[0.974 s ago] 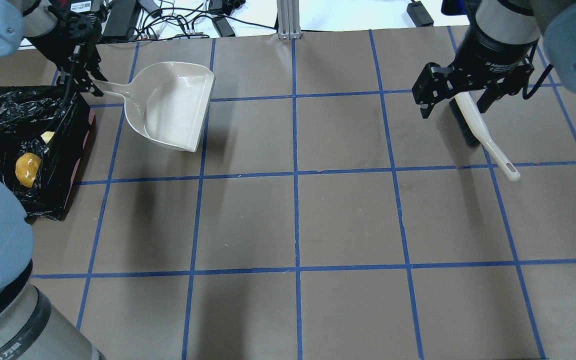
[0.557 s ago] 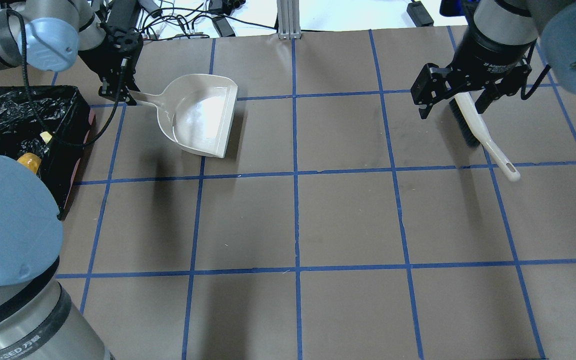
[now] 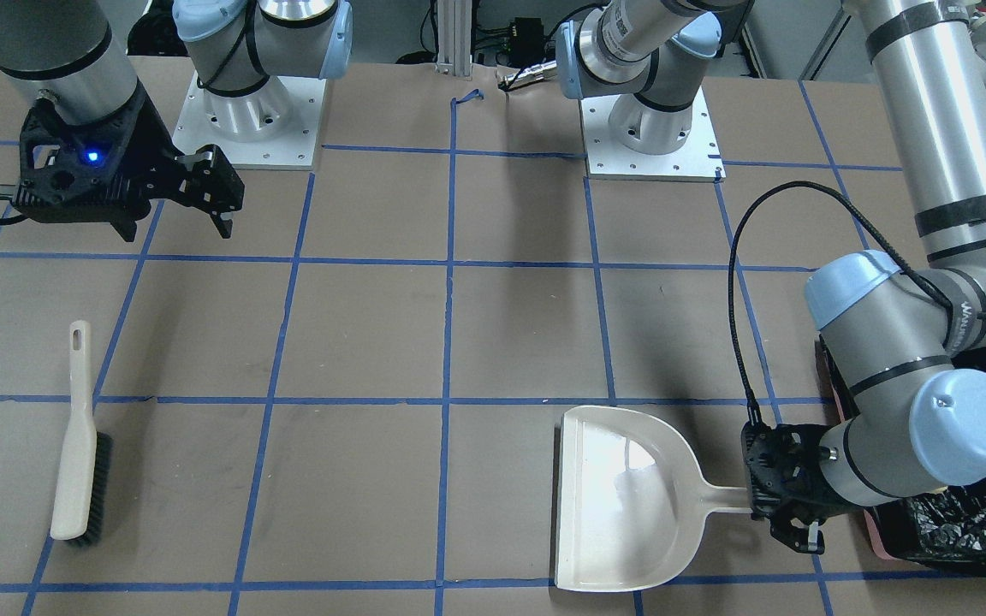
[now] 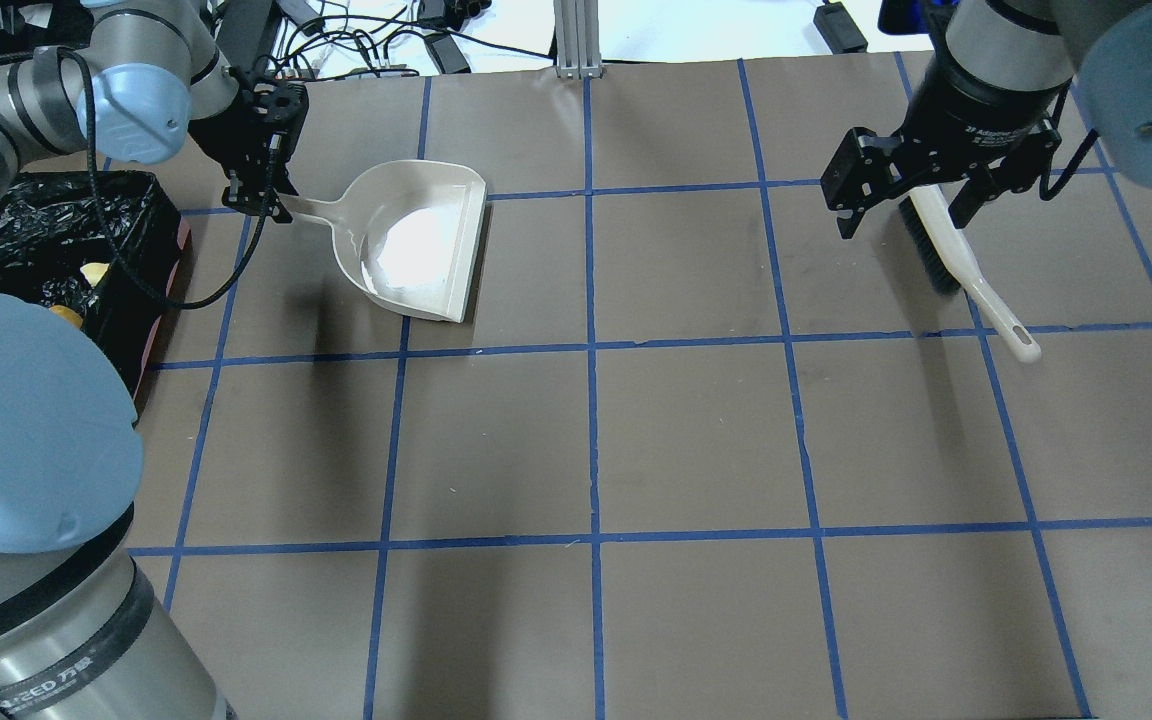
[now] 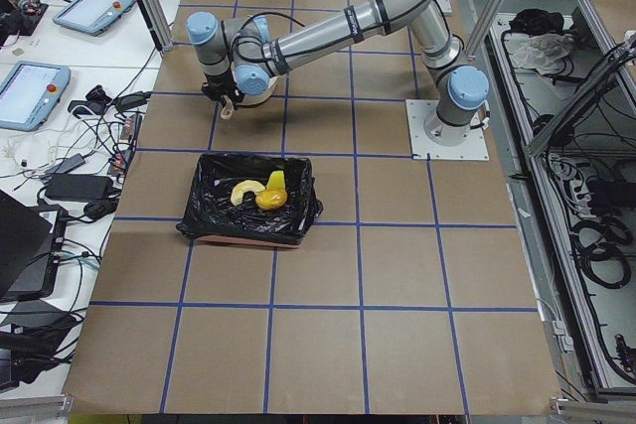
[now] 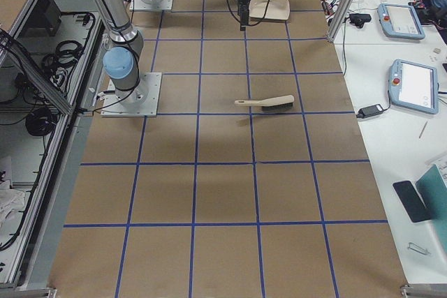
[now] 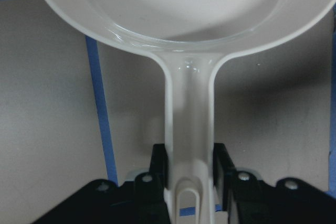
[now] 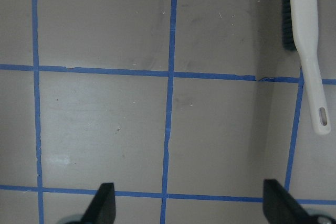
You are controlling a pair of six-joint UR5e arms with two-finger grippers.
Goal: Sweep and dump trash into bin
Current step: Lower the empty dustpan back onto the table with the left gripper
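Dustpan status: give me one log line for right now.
left end effector: shut on dustpan | dustpan: empty | trash: in bin | right end effector: open | brush: on table

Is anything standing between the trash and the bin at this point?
Nothing visible does: the orange lump, the cream curve and a yellow piece already lie inside the bin. The left pincer holds the empty dustpan beside it.

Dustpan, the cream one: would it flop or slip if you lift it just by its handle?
Probably stiff: the cream plastic dustpan has crisp, unbent walls, and the left gripper grips only its thin handle. Likely light, being thin-walled and empty. Its glossy surface may be a bit slippery.
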